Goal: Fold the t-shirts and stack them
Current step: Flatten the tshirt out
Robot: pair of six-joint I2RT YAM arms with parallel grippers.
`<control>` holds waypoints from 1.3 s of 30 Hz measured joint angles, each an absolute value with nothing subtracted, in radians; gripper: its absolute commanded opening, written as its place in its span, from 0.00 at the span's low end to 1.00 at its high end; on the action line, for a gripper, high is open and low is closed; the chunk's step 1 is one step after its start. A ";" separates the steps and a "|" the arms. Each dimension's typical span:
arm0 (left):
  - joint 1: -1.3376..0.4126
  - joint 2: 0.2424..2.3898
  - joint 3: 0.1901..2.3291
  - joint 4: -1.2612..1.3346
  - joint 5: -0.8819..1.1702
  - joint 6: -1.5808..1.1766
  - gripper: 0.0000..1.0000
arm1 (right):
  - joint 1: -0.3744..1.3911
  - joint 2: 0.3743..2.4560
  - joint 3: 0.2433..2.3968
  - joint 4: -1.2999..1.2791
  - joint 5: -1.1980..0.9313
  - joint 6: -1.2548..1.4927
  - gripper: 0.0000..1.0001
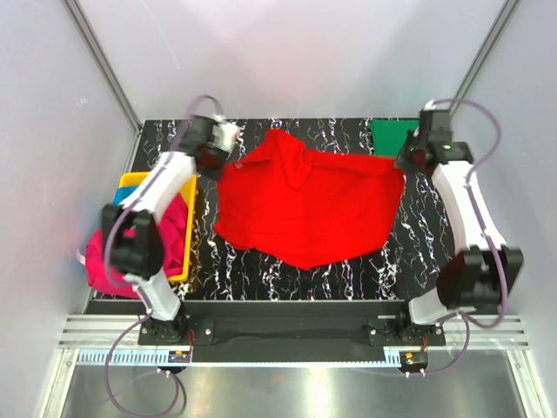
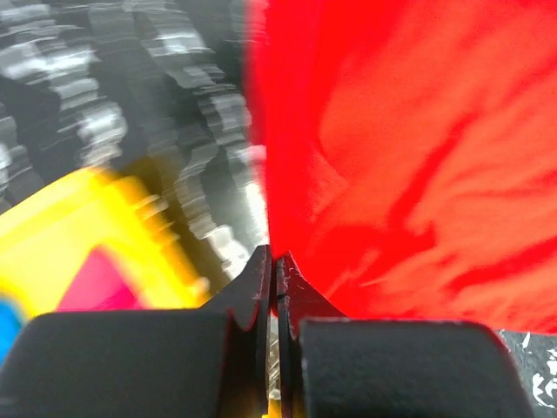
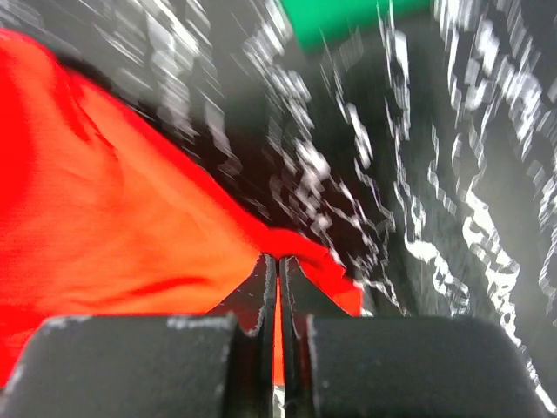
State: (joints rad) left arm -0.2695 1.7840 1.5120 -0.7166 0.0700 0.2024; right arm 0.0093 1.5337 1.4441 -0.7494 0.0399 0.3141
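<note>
The bright red t-shirt lies spread across the middle of the black marbled table, its far edge stretched between both grippers. My left gripper is shut on its far left corner; the left wrist view shows the jaws closed at the red cloth's edge. My right gripper is shut on the far right corner; red cloth shows between its closed jaws. The dark green t-shirt lies folded at the back right. The magenta t-shirt and the turquoise one sit in the tray.
The yellow tray stands at the table's left edge, with magenta cloth spilling over its near side. It shows in the left wrist view just left of the gripper. The green shirt lies just beyond the right gripper. Grey walls surround the table.
</note>
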 measured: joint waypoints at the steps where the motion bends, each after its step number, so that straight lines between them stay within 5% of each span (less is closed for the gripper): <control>1: -0.222 1.735 1.506 -0.719 0.089 0.193 0.00 | 0.009 1.497 1.479 -0.764 0.038 0.311 0.00; 5: -0.086 1.594 1.491 -0.725 0.127 0.173 0.00 | 0.010 1.440 1.676 -0.797 0.015 0.292 0.00; 10: -0.077 1.631 1.506 -0.725 0.162 0.155 0.00 | 0.010 1.662 1.995 -0.783 -0.040 0.285 0.02; 12: -0.078 1.697 1.533 -0.728 0.170 0.147 0.00 | 0.012 1.840 2.157 -0.776 -0.054 0.302 0.15; 16: -0.073 1.831 1.604 -0.725 0.171 0.125 0.00 | 0.012 2.265 2.580 -0.792 -0.082 0.362 0.73; 19: -0.070 1.870 1.615 -0.708 0.173 0.112 0.00 | 0.012 2.457 2.709 -0.827 -0.101 0.376 0.86; 24: -0.070 1.880 1.611 -0.703 0.186 0.099 0.00 | 0.012 2.426 2.418 -0.862 -0.088 0.347 0.86; 30: -0.070 1.860 1.543 -0.687 0.207 0.096 0.00 | 0.012 1.974 1.694 -0.756 -0.033 0.327 0.72; 34: -0.070 1.824 1.500 -0.691 0.223 0.096 0.00 | 0.011 1.750 1.460 -0.677 -0.046 0.349 0.62; 39: -0.070 1.763 1.467 -0.693 0.241 0.096 0.00 | 0.011 1.763 1.316 -0.582 -0.093 0.395 0.71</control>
State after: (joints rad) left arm -0.0704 1.7626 1.4666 -0.6933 0.2413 0.0956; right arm 0.0113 1.7626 1.3155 -0.5816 -0.0933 0.3950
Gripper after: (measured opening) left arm 0.017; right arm 0.651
